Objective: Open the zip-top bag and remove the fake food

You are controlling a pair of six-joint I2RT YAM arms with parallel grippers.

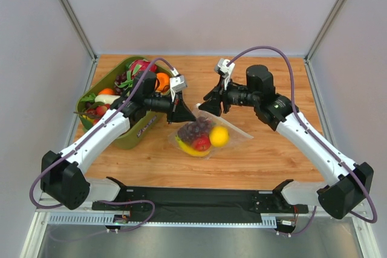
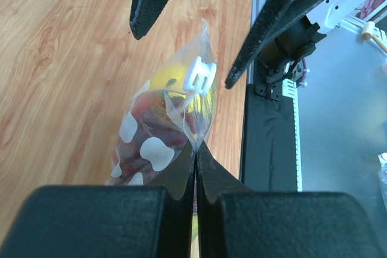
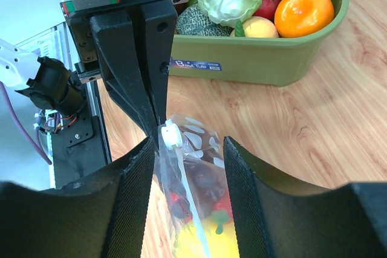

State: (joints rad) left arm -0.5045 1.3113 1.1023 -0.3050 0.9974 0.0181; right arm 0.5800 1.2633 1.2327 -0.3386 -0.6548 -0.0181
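Pinched in the left pincer (image 2: 195, 160) is one edge of the zip-top bag (image 2: 158, 130); the right pincer (image 3: 188, 144) is spread around its slider (image 3: 170, 134). Slick film could be dragged from that pinch by a hard pull.

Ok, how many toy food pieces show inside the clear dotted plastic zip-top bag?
4 in the zip-top bag: dark purple plastic grape bunch at the far end, red round fruit in the middle, yellow lemon at right, yellow banana along the near edge. Others may be hidden.
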